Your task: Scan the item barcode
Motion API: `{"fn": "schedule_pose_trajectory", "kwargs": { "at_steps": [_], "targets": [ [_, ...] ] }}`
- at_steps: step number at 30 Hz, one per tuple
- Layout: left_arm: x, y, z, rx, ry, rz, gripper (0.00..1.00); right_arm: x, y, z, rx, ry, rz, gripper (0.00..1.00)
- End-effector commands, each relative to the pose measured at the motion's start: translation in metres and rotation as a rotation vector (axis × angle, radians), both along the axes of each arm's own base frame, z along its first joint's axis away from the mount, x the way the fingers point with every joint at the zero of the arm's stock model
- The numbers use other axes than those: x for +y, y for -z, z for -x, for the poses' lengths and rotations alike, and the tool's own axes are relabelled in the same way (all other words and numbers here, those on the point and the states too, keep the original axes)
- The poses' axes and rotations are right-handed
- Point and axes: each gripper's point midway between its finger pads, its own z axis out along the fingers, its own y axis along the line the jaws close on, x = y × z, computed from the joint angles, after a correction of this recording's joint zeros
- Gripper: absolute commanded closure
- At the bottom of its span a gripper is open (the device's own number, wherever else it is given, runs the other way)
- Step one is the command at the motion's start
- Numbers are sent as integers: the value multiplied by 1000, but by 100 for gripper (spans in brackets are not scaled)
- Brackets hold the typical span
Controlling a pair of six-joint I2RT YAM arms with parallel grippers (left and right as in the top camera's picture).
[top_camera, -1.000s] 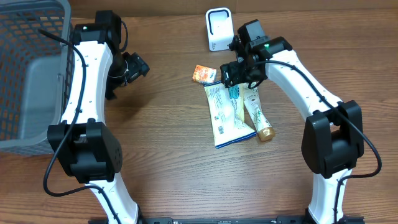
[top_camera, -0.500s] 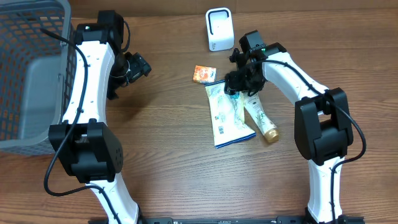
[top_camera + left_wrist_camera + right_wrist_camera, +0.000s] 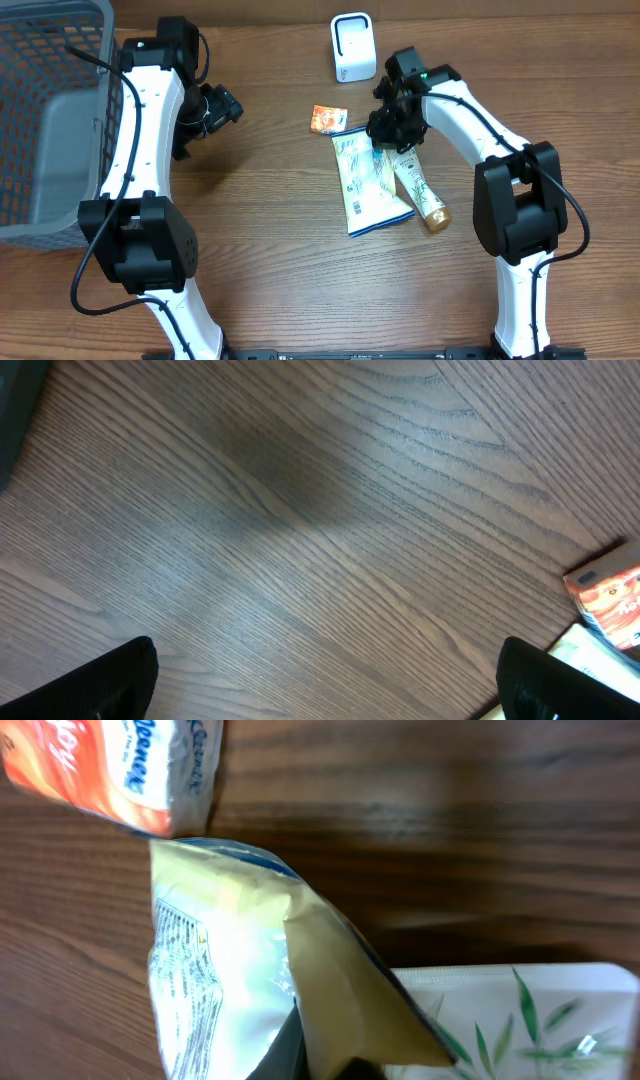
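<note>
Judging by how things lie, you are at the very start of this scan: the grasp looks made and everything after it is left to do. Your right gripper point(image 3: 388, 130) sits low over the top end of the flat white and green foil pouch point(image 3: 368, 185). In the right wrist view its jaws are together on that end, with the foil creased and folded up into them. The rest of the pouch lies on the brown wooden table point(image 3: 280, 260), and nothing in the overhead view suggests it is off the surface yet. It rests against the cream plastic tube with a gold cap point(image 3: 420, 192) on one side, and the small orange packet point(image 3: 327, 119) is just beside its top corner. The white boxy scanner point(image 3: 352, 47) stands near the far edge of the table, close to the pouch but apart from it. Your left gripper point(image 3: 326, 685) hangs over bare wood with its jaws wide apart and nothing between them, between the grey mesh basket point(image 3: 40, 110) and the items. You have yet to lift the pouch clear of its neighbours, carry it to the scanner and present the barcode. The wrist view shows a panel of fine print, but I cannot tell whether it holds the barcode, so expect you may need to turn the pouch.
</note>
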Motion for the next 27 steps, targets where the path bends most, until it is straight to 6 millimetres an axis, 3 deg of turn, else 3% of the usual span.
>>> {"fn": "schedule_pose_trajectory", "kwargs": {
  "at_steps": [1,4,7,9,16,23,25,27],
  "targets": [
    [-4,-5,-2,-17,32,-1,0,-21,-70,-35,-185,96,74,96],
    [-4,-5,-3,-19,32,-1,0,-43,-129,-44,-310,152,186,96],
    [-4,-5,-3,-21,31,-1,0,-58,-166,-39,-377,196,295,96],
    [-4,-5,-3,-21,31,-1,0,-60,-171,-31,-380,187,358,96],
    [-4,-5,-4,-24,32,-1,0,-44,-145,22,-294,132,597,96],
    [-4,-5,-3,-19,32,1,0,2,-83,77,-196,93,630,96],
    [-4,-5,-3,-19,32,1,0,17,-70,96,-164,120,611,96],
    [-4,-5,-3,-20,32,1,0,30,-69,104,-166,115,592,96]
  ]
}}
